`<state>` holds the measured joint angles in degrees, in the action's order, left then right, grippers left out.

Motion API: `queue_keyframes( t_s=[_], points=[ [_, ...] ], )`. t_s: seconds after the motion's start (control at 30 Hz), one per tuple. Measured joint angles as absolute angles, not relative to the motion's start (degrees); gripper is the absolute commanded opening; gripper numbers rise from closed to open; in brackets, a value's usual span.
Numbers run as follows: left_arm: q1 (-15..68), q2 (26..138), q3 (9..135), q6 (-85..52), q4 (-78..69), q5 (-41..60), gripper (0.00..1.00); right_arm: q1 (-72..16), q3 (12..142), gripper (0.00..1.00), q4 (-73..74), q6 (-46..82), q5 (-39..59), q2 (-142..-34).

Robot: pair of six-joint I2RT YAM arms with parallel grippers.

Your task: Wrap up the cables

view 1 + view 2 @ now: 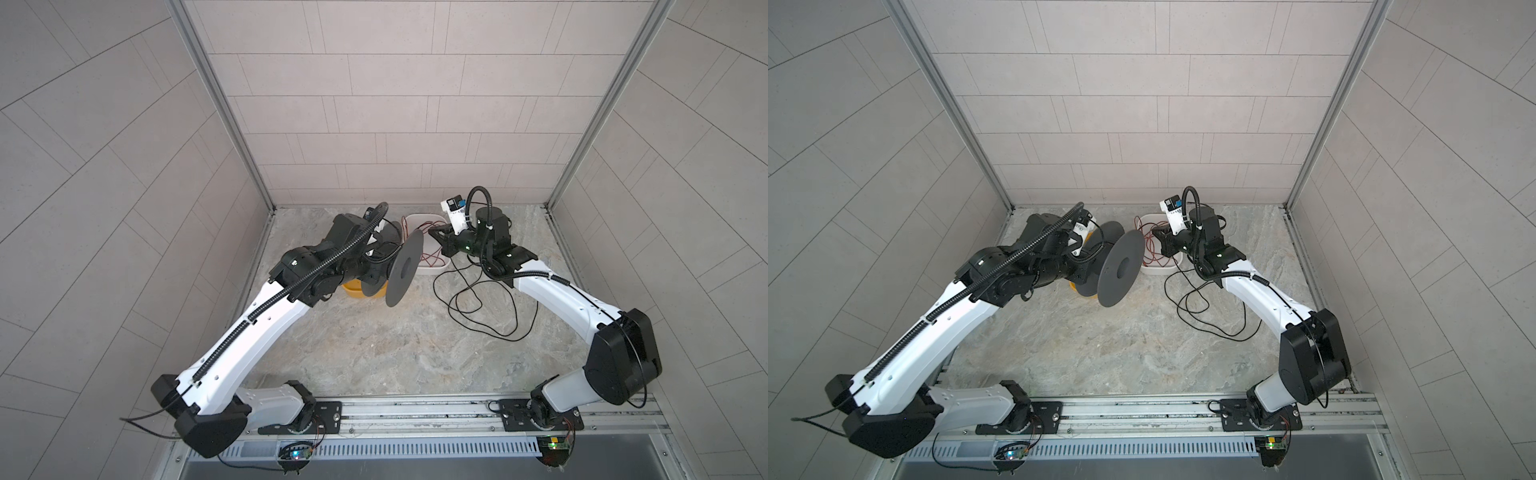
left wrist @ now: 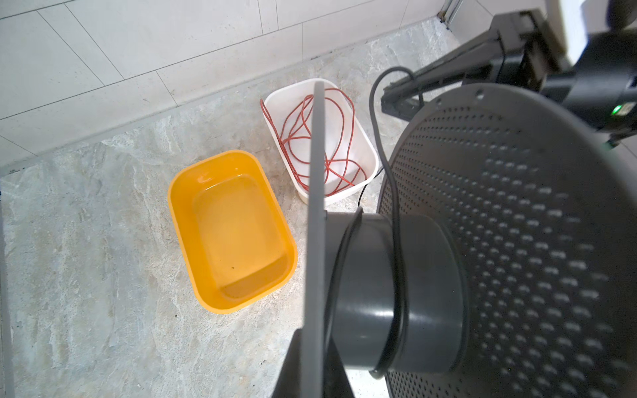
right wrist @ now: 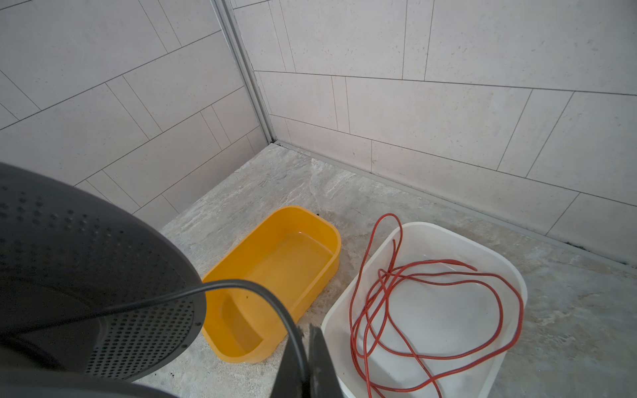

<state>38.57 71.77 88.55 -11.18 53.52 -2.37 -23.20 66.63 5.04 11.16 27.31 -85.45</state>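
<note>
In both top views the left arm (image 1: 257,328) holds a grey spool (image 1: 405,272) up on its side, tilted, over a yellow tub (image 1: 352,291). Just right of it a white tub (image 1: 432,271) sits on the desk (image 1: 374,353) with a red wire (image 1: 427,259) coiled inside. The cable (image 1: 478,309) lies in loose black loops on the desk beneath the right arm (image 1: 557,299), beside the white tub, and one strand climbs towards that arm's wrist.

From the left wrist, the left fingers (image 2: 289,372) are clamped on the rim of the spool's near flange, which shows edge-on. The cable wraps the hub, then leaves it and arcs up towards the right fingers (image 2: 448,63), which reach in beside the far flange.

From the right wrist, the right fingers are closed on the cable. It comes out between them and curves across to the spool, passing above the yellow tub. The red wire lies in the white tub, one loop standing above the rim.
</note>
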Motion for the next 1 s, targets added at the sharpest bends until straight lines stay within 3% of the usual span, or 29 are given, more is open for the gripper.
queue_keyframes(
  t_s=[0.43, 0.67, 1.0],
  points=[
    [33.3, 73.1, 92.8, -15.2, 52.9, 5.5, 0.00, -23.2, 61.6, 0.00, 9.6, 12.3, 28.3, -85.5],
    [30.6, 73.6, 92.8, -17.8, 51.7, 6.5, 0.00, -23.2, 58.5, 0.08, 12.0, 12.6, 29.0, -85.5],
    [27.3, 74.5, 96.3, -18.6, 51.9, 7.2, 0.00, -23.2, 54.2, 0.08, 13.3, 12.7, 29.0, -85.4]
  ],
)
